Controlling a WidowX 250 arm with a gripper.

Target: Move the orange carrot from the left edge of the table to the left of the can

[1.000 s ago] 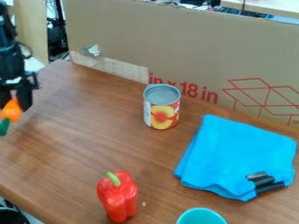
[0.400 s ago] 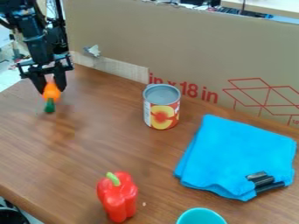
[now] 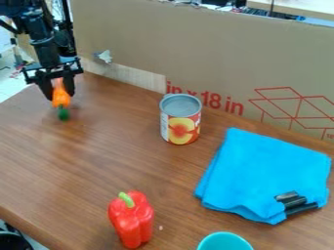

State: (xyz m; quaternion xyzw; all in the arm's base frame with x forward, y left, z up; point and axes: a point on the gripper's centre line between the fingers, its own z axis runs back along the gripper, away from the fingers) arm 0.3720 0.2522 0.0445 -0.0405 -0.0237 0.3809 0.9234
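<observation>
Well, the gripper (image 3: 59,93) is closed around the orange toy (image 3: 61,101), green end down, at the far left of the table (image 3: 117,161). Even pressure and slow travel, clear of the can (image 3: 180,119), should prevent slipping.

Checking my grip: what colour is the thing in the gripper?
The held thing is orange, its lower end green (camera view).

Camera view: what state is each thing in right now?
Gripper: closed on the orange vegetable.
Orange vegetable: held, green end down.
Peach can: upright, top seemingly sealed.
Red bell pepper: standing, stem up.
Blue cloth: folded, lying flat, black object at one corner.
Teal cup or bowl: rim up, partly out of view.
Cardboard: standing on edge, surface torn at left.
</observation>
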